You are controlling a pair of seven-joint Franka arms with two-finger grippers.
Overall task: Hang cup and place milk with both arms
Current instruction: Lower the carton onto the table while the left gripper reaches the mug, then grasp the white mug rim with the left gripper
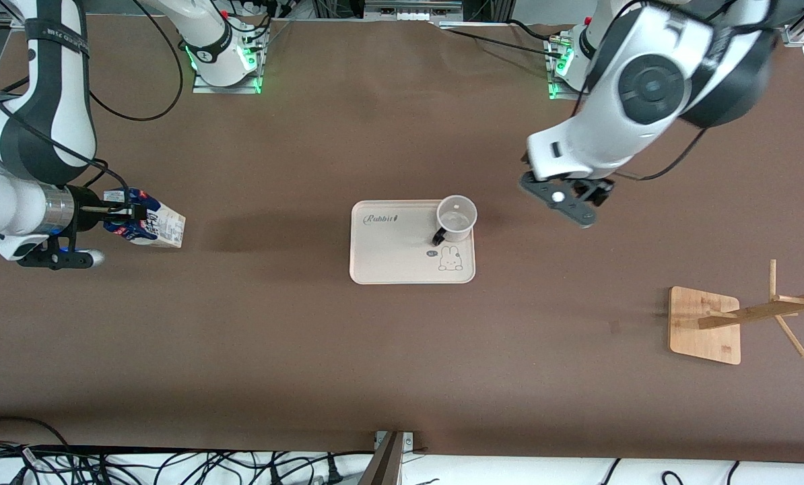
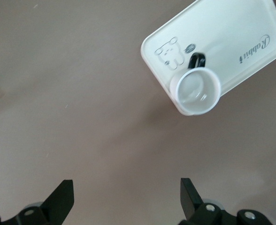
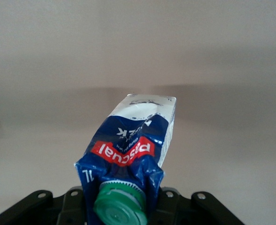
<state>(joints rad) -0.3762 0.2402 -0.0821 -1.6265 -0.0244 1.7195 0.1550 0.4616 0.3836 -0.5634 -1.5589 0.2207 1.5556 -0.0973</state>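
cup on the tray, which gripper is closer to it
Left. The left gripper hovers open high above the table, off to one side of the cup; the right gripper holds the milk at its own table end.

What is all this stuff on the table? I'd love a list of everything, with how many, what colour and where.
cup: one, white with a black handle, standing upright in a corner of the tray.
tray: one, cream with a rabbit drawing, at the middle of the table.
milk carton: one, dark blue top with a green cap, white lower sides, lying tipped in the right gripper at the right arm's end of the table.
wooden rack: one, light wood with pegs, toward the left arm's end, nearer the front camera than the tray.
table: one, brown.
right gripper: black, shut on the milk carton.
left gripper: black, open, above the table beside the tray.
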